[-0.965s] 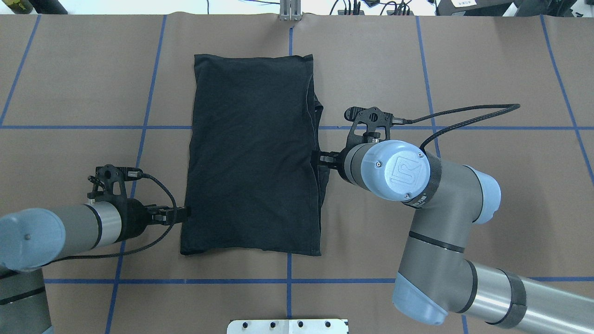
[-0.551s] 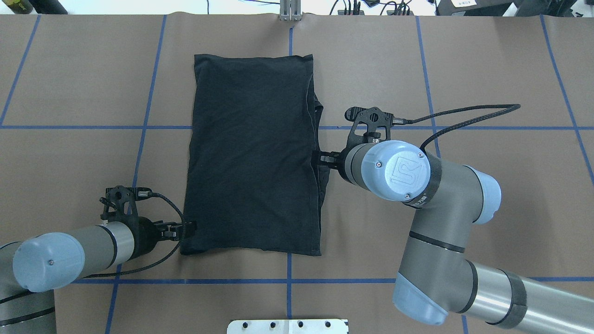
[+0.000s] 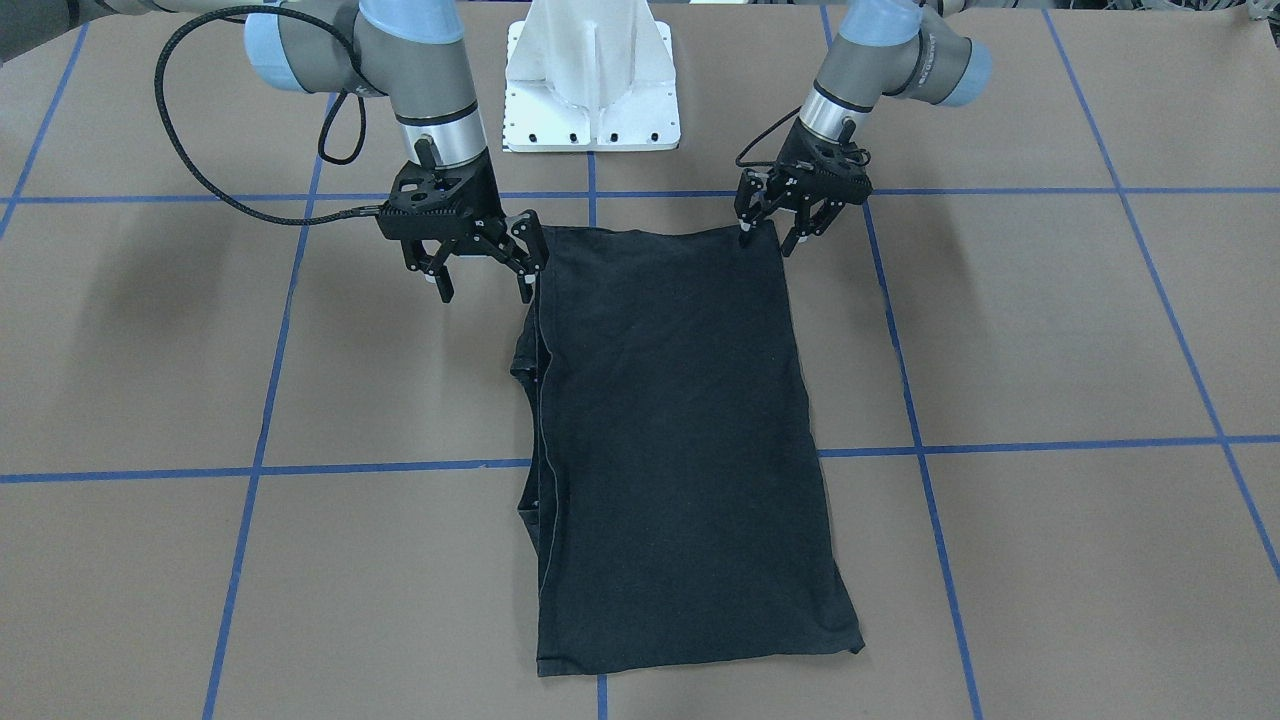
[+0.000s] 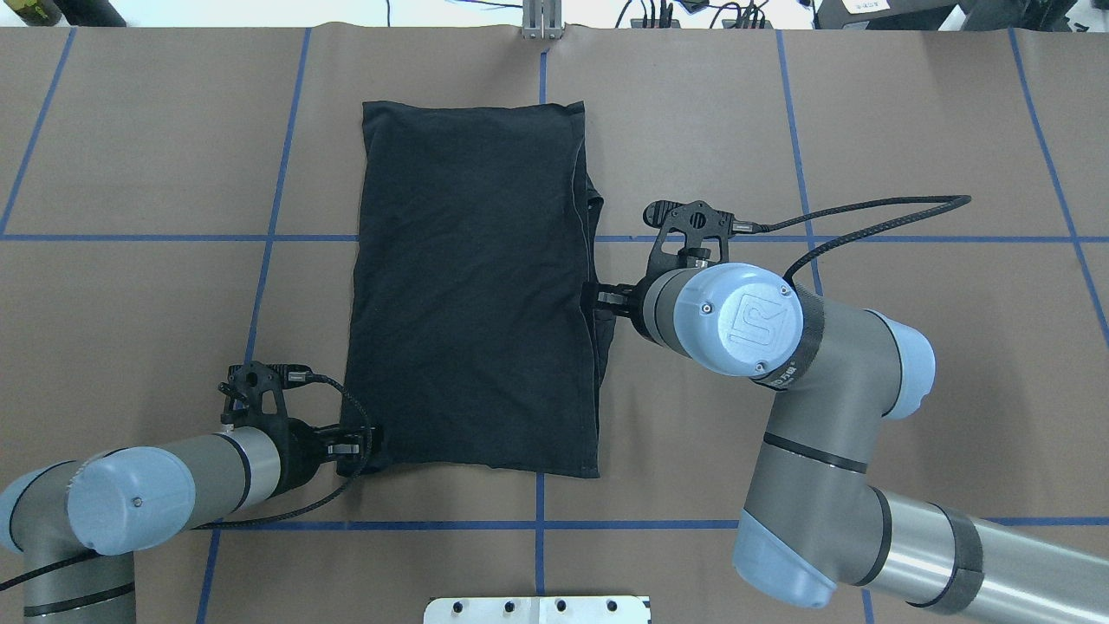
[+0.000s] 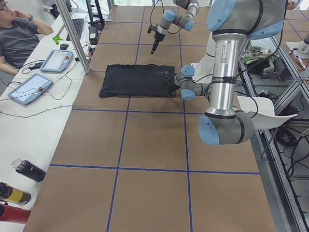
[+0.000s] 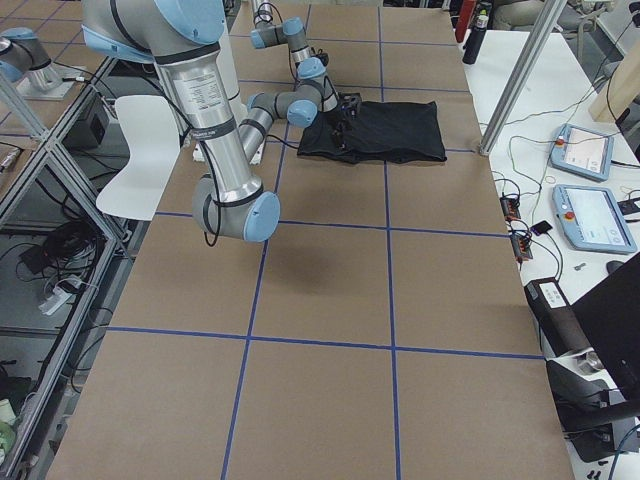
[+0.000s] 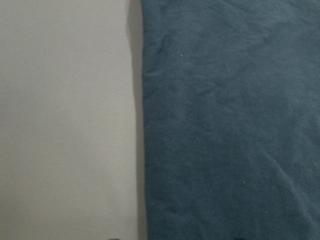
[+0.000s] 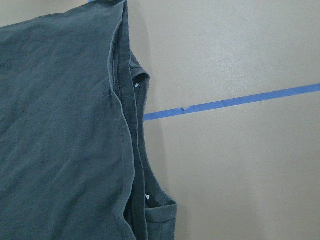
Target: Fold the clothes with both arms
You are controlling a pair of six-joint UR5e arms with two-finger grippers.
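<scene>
The black T-shirt [image 4: 472, 286] lies folded into a long rectangle on the brown table, and no logo shows. In the front view [image 3: 670, 440] a sleeve layer sticks out along its right-arm side. My left gripper [image 4: 357, 449] is open at the shirt's near-left corner. In the front view [image 3: 768, 240] one fingertip touches that corner. My right gripper [image 4: 598, 299] is open at the shirt's right edge. In the front view [image 3: 482, 290] its jaws stand wide apart above the table. The left wrist view shows the shirt's straight edge [image 7: 230, 120]. The right wrist view shows the layered edge [image 8: 60, 125].
The white base pedestal [image 3: 592, 80] stands at the robot's side of the table. Blue tape lines [image 4: 537, 524] grid the table. In the left side view an operator [image 5: 19, 36], tablets [image 5: 57, 60], bottles [image 5: 29, 170] and a metal post [image 5: 75, 36] are at the far edge.
My left arm has moved toward the robot along the shirt's left edge, down to its near-left corner. The right arm and the shirt have not moved.
</scene>
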